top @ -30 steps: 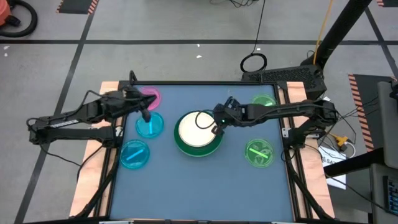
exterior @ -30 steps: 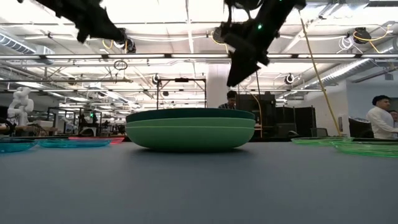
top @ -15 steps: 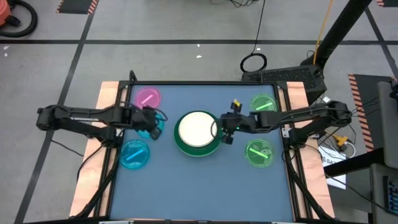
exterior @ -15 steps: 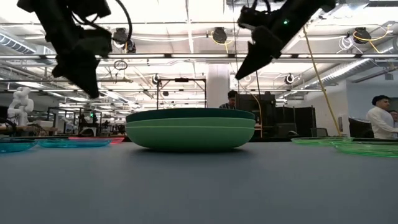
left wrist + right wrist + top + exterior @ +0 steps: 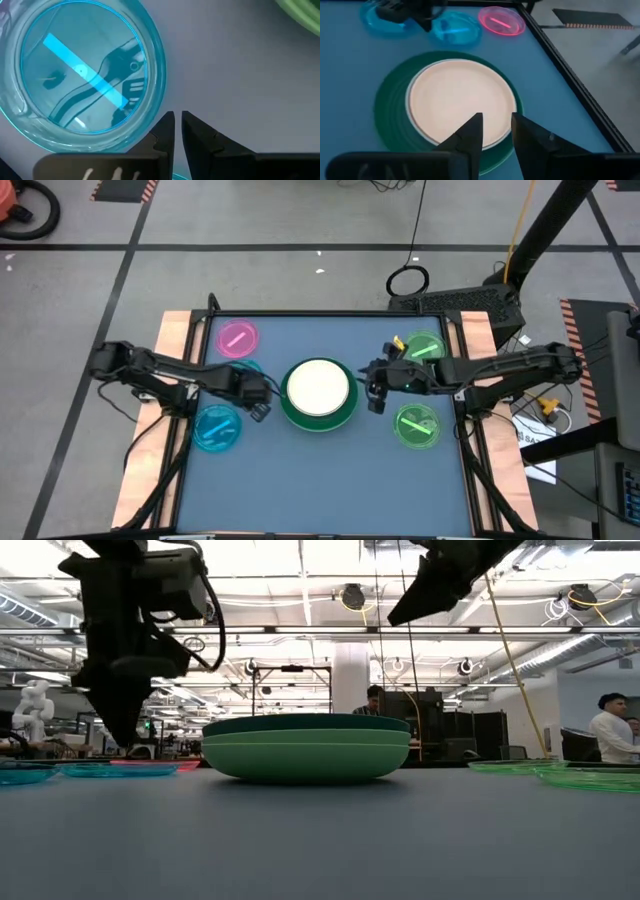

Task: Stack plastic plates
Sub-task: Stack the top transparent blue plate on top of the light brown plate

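Plastic plates ring a central stack [image 5: 318, 393] on the counter [image 5: 330, 480]: from above we see a cream plate [image 5: 318, 385] on dark green, a pink plate [image 5: 237, 339] and two blue ones to its left, two green ones to its right. The left end effector [image 5: 258, 406] hangs between the stack and a blue plate [image 5: 216, 428]; the right end effector [image 5: 374, 395] hangs just right of the stack.

At counter level, we see green plates nested [image 5: 305, 747].

The left wrist shows fingers nearly closed, empty, beside a striped blue plate [image 5: 82, 75].

The right wrist shows fingers slightly parted, empty, above the cream plate [image 5: 461, 102].
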`<state>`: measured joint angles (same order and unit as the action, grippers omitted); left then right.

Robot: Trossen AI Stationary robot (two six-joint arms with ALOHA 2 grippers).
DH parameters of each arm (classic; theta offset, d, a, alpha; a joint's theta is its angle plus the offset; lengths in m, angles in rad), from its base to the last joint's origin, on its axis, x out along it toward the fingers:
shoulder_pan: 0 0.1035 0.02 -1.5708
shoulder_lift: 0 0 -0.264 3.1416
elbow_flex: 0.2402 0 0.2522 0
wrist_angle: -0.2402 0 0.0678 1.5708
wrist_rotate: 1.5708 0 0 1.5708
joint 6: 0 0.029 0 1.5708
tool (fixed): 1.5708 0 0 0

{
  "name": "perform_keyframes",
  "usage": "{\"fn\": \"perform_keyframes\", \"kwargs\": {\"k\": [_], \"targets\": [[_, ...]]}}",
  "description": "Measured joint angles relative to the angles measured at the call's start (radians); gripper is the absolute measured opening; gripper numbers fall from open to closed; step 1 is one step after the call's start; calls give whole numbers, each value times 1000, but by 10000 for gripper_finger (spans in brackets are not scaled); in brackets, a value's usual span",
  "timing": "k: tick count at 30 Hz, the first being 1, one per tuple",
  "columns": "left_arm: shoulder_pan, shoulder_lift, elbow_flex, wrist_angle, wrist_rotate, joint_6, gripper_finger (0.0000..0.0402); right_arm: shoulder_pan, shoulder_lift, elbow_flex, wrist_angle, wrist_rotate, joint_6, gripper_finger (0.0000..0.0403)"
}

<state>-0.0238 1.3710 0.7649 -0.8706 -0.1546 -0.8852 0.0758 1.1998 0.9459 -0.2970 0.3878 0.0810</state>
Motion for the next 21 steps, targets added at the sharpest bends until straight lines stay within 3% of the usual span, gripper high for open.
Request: {"fn": "perform_keyframes", "kwargs": {"k": [10, 16, 21], "targets": [[0, 33, 20, -2, 37, 17, 53, 40, 1, 0, 11, 0, -37, 98], [0, 33, 20, -2, 59, 54, 121, 40, 1, 0, 31, 0, -47, 98], [0, 39, 20, 5, -58, 7, 179, 39, 1, 0, 36, 0, -57, 98]]}}
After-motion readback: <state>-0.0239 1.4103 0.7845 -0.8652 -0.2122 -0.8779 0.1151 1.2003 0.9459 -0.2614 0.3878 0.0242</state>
